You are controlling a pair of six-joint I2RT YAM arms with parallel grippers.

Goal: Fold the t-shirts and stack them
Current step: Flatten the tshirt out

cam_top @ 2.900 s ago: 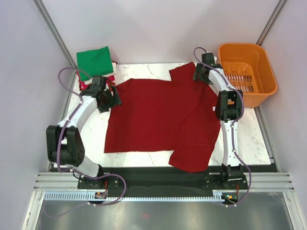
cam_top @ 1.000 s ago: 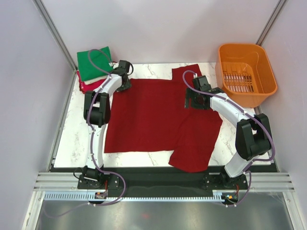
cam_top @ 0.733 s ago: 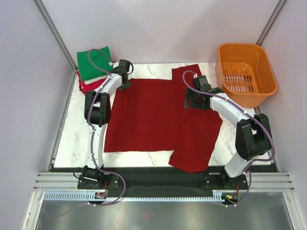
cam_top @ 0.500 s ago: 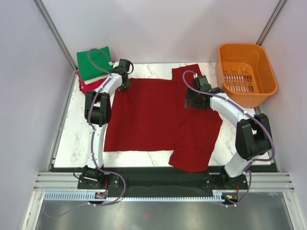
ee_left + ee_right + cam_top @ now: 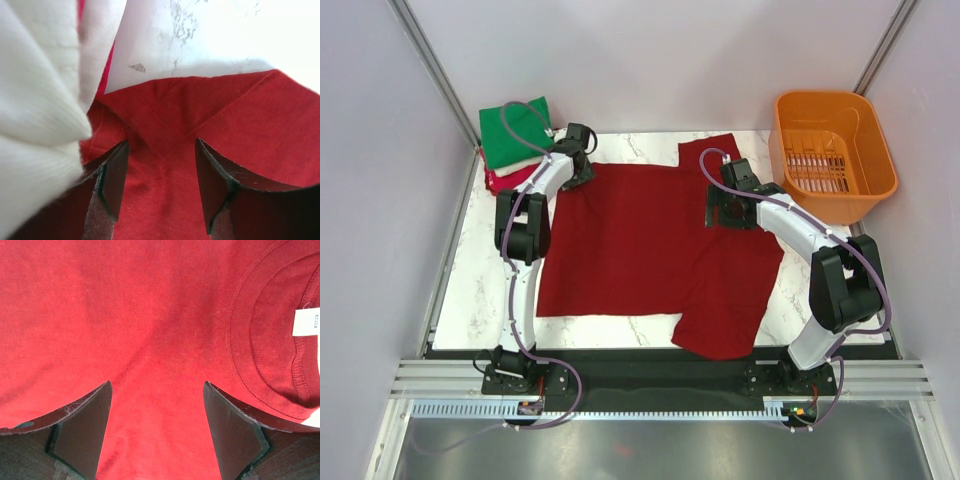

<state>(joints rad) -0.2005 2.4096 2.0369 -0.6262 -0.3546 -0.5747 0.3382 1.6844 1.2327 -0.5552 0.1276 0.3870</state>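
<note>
1. Table [image 5: 490, 280]: white marbled top. It carries all the garments.

2. Dark red t-shirt [image 5: 650, 250]: spread flat across the middle of the table. Its near right part overlaps the table's near edge. Its far left corner lies just beside the folded stack.

3. Orange basket [image 5: 850, 207]: at the far right corner of the table, apart from the red shirt.

4. Folded stack, far left corner: green t-shirt [image 5: 510, 135] on top, white t-shirt [image 5: 40, 100] under it, pink-red t-shirt [image 5: 505, 182] lowest in view.

5. Left gripper [image 5: 160, 150]: over the far left corner of the red shirt, where the cloth shows a folded crease. The jaws stand moderately apart, with cloth visible between them and nothing clamped. The white shirt fills the left side of the wrist view.

6. Right gripper [image 5: 157, 387]: over the red shirt just beside the collar [image 5: 265, 340]. The jaws stand wide, gripping nothing.

7. Neck label [image 5: 306, 321]: white tag inside the collar. It carries small dark print, too small to read.
</note>
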